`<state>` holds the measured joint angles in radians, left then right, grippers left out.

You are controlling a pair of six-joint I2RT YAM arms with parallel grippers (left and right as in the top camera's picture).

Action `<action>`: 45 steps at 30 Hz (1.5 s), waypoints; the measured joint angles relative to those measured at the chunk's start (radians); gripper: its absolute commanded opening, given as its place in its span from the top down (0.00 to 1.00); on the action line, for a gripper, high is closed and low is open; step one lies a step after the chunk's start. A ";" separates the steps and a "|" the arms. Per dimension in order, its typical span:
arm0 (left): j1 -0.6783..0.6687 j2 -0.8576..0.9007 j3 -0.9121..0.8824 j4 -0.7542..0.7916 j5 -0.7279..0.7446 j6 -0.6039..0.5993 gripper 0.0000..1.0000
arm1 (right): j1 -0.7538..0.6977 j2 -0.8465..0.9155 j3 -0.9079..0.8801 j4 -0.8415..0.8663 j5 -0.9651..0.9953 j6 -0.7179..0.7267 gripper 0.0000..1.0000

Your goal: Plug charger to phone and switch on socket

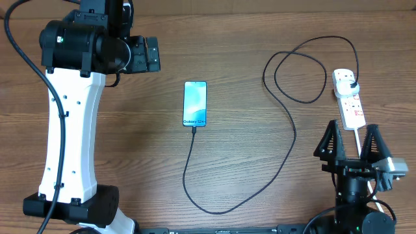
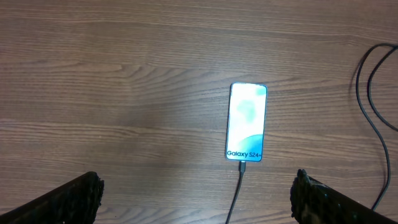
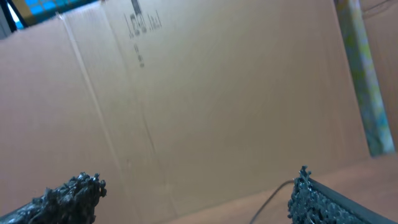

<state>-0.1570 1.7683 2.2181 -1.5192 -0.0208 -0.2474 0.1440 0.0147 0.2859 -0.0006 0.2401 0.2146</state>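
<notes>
The phone [image 1: 195,103] lies flat mid-table with its blue screen lit; it also shows in the left wrist view [image 2: 247,122]. The charger cable [image 1: 286,110] has its small tip in the phone's near end, runs toward me, curves right and loops to a white plug seated in the socket [image 1: 348,97], a white power strip at the right. My left gripper [image 1: 148,55] is open and empty, up high to the left of the phone [image 2: 198,190]. My right gripper [image 1: 353,140] is open and empty, just short of the strip's near end [image 3: 199,193].
A cardboard wall [image 3: 205,93] fills the right wrist view, with a bit of black cable [image 3: 273,196] low down. The left arm's white body [image 1: 68,130] stands along the table's left side. The strip's thick white cord [image 1: 359,140] runs toward the right arm.
</notes>
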 measured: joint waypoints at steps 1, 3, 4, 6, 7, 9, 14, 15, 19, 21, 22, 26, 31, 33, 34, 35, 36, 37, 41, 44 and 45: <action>0.000 0.000 0.000 0.000 0.000 0.000 0.00 | 0.000 0.000 -0.001 0.019 0.000 -0.001 0.00; 0.000 0.000 0.000 0.000 0.000 0.000 0.00 | 0.000 0.000 -0.003 0.056 0.000 0.000 0.00; 0.000 0.000 0.000 0.000 0.000 0.000 0.00 | 0.000 0.000 -0.008 0.080 0.000 -0.001 0.00; 0.000 0.000 0.000 0.000 0.000 0.000 0.00 | 0.000 0.000 -0.024 0.124 0.000 0.000 0.00; 0.000 0.000 0.000 0.000 0.000 0.000 0.00 | 0.000 0.000 -0.036 0.145 0.000 0.000 0.00; 0.000 0.000 0.000 0.000 0.000 0.000 0.00 | 0.000 0.000 -0.069 0.163 0.000 0.002 0.00; 0.000 0.000 0.000 0.000 0.000 0.000 0.00 | 0.000 0.000 -0.126 0.198 0.000 0.002 0.00; 0.000 0.000 0.000 0.000 0.000 0.000 0.00 | 0.000 0.000 -0.133 0.205 0.000 0.002 0.00; 0.000 0.000 0.000 0.000 0.000 0.000 0.00 | 0.000 0.000 -0.166 0.253 0.000 0.002 0.00; 0.000 0.000 0.000 0.000 0.000 0.000 0.00 | 0.000 0.000 -0.182 0.279 0.000 0.002 0.00; 0.000 0.000 0.000 0.000 0.000 0.000 0.00 | 0.000 0.000 -0.190 0.295 0.000 0.002 0.00; 0.000 0.000 0.000 0.000 0.000 0.000 0.00 | 0.000 0.000 -0.230 0.326 0.000 0.002 0.00; 0.000 0.000 0.000 0.000 0.000 0.000 0.01 | 0.000 0.000 -0.268 0.299 0.000 0.002 0.00; 0.000 0.000 0.000 0.000 0.000 0.000 0.00 | 0.000 0.000 -0.268 0.300 0.000 0.002 0.00; 0.000 0.000 0.000 0.000 0.000 0.000 0.00 | 0.000 0.000 -0.268 0.299 0.000 0.002 0.00; 0.000 0.000 0.000 0.000 0.000 0.000 0.01 | 0.000 0.000 -0.268 0.299 0.000 0.002 0.00; 0.000 0.000 0.000 0.000 0.000 0.000 0.01 | 0.000 0.000 -0.268 0.299 0.000 0.002 0.00; 0.000 0.000 0.000 0.000 0.000 0.000 0.01 | 0.000 0.000 -0.268 0.299 0.000 0.002 0.00; 0.000 0.000 0.000 0.000 0.000 0.000 0.00 | 0.000 0.000 -0.268 0.286 0.000 0.002 0.00; 0.000 0.000 0.000 0.000 0.000 0.000 0.01 | 0.000 0.000 -0.268 0.254 0.000 0.002 0.00; 0.000 0.000 0.000 0.000 0.000 0.000 0.01 | 0.000 0.000 -0.268 0.244 0.000 0.002 0.00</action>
<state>-0.1570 1.7683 2.2181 -1.5192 -0.0204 -0.2474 0.1440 0.0147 0.0181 0.2436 0.2401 0.2165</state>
